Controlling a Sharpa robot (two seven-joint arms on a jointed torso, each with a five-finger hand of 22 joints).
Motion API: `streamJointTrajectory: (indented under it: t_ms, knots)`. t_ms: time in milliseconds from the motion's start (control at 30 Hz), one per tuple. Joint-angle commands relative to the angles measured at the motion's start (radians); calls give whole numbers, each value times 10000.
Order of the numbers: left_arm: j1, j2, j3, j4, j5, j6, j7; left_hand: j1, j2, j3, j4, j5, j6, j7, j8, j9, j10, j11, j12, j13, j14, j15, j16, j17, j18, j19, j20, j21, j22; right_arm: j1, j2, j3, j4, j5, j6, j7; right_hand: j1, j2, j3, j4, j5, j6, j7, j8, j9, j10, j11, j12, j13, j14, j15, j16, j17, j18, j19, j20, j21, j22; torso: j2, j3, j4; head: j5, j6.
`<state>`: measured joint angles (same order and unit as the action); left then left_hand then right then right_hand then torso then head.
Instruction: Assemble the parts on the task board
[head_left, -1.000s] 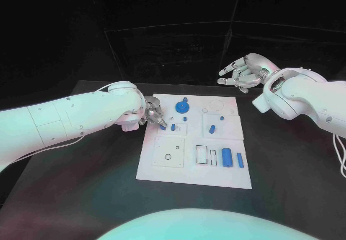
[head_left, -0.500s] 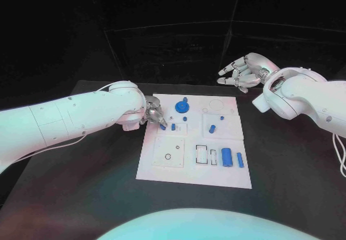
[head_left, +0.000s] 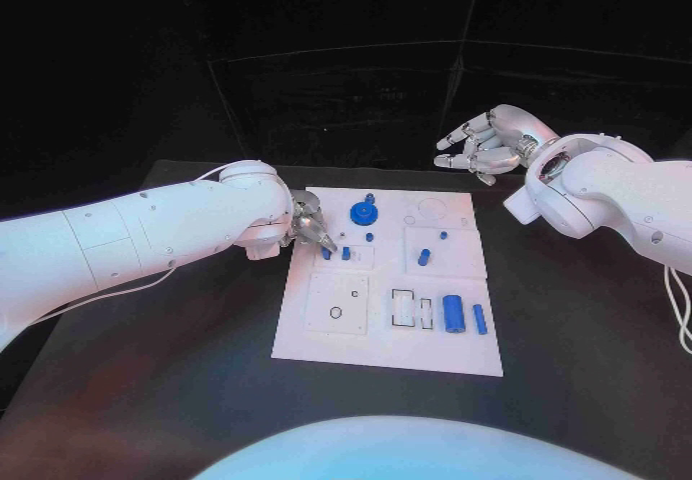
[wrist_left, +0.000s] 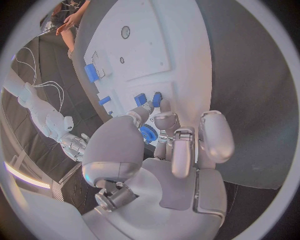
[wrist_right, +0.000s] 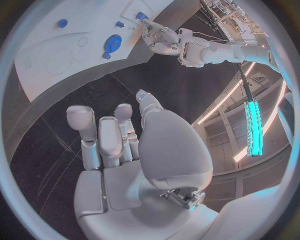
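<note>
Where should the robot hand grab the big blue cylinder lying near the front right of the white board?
Grip the big blue cylinder across its round sides at mid-length, coming from straight above. It lies flat with its long axis running front to back, and a smaller blue piece lies close on its right, so the fingers should probably close carefully there.

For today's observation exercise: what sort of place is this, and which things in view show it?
Probably a robotics lab or test cell: a black table bearing a white task board with small blue parts, dark curtained walls behind, and two robot arms.
</note>
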<state>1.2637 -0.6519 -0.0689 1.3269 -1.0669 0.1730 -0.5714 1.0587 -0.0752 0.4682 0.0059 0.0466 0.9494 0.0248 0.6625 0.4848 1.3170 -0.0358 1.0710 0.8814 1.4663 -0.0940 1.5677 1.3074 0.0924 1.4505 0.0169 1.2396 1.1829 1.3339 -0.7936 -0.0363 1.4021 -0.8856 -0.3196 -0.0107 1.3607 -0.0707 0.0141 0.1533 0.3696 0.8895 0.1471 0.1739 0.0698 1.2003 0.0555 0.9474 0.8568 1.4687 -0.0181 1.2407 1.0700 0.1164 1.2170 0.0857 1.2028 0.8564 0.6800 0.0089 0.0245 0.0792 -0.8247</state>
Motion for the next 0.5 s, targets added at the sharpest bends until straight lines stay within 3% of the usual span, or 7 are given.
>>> streamJointTrajectory:
  t_ms: [33,500]
  knots:
    - [-7,9,-14,-65,-70,226,-260,-122,-24,-155,48,38,89,7,76,6,14,-79,77,32,1045,-56,31,2634,-74,16,-55,77,34,21,-3,6,11,-18,4,91,-7,68,-43,40,26,-58,-14,56,9,-75,-6,26,-9,104,-47,-47,-9,174,43,-6,-53,-9,-5,-5,7,-21,-13]
    - [-8,25,-13,-153,-70,59,-275,-466,-109,-986,415,35,135,-14,231,92,55,-98,147,83,1045,-80,31,2634,-89,46,-87,118,113,21,-21,6,23,-18,2,96,-10,62,-56,47,22,-62,-13,59,9,-84,-5,19,-18,101,-47,-58,-20,175,43,-5,-56,-13,-7,-12,6,-27,-25]
